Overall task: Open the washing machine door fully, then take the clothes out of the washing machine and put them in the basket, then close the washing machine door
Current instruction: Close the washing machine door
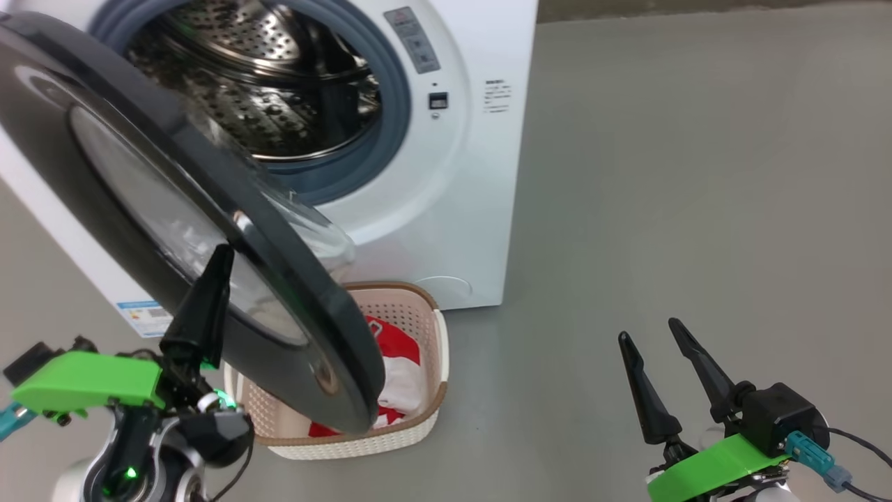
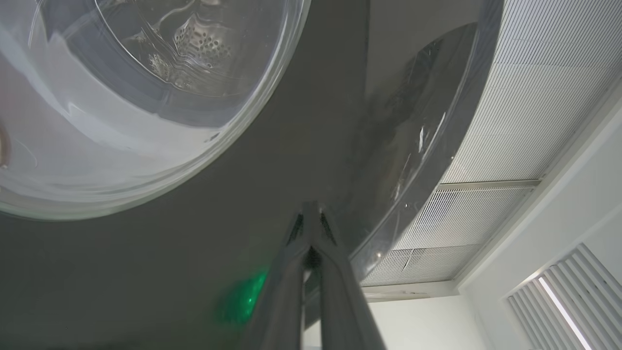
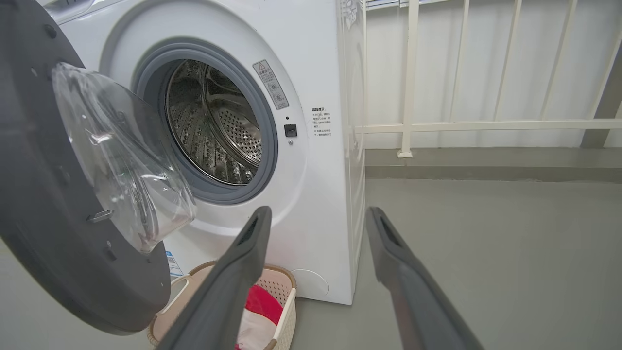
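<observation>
The washing machine [image 1: 481, 174] stands with its steel drum [image 1: 265, 84] exposed, and I see no garment in the visible part. The washing machine door [image 1: 306, 314] hangs part-way open, its black rim reaching over the basket [image 1: 418, 425]. Red and white clothes [image 1: 397, 362] lie in the basket. My left gripper [image 1: 224, 251] is shut, with its tip against the door's outer face. The left wrist view shows the left gripper [image 2: 312, 208] on the dark rim beside the glass [image 2: 146, 97]. My right gripper [image 1: 648, 332] is open and empty, low at the right. From the right wrist, the right gripper [image 3: 318, 214] faces the machine [image 3: 320, 73], door [image 3: 43, 233], basket [image 3: 286, 296] and clothes [image 3: 260, 301].
Grey floor [image 1: 697, 209] stretches to the right of the machine. A white railing [image 3: 410, 82] runs along the wall behind it. A slatted ceiling [image 2: 534, 97] and window blinds [image 2: 573, 296] show past the door's edge.
</observation>
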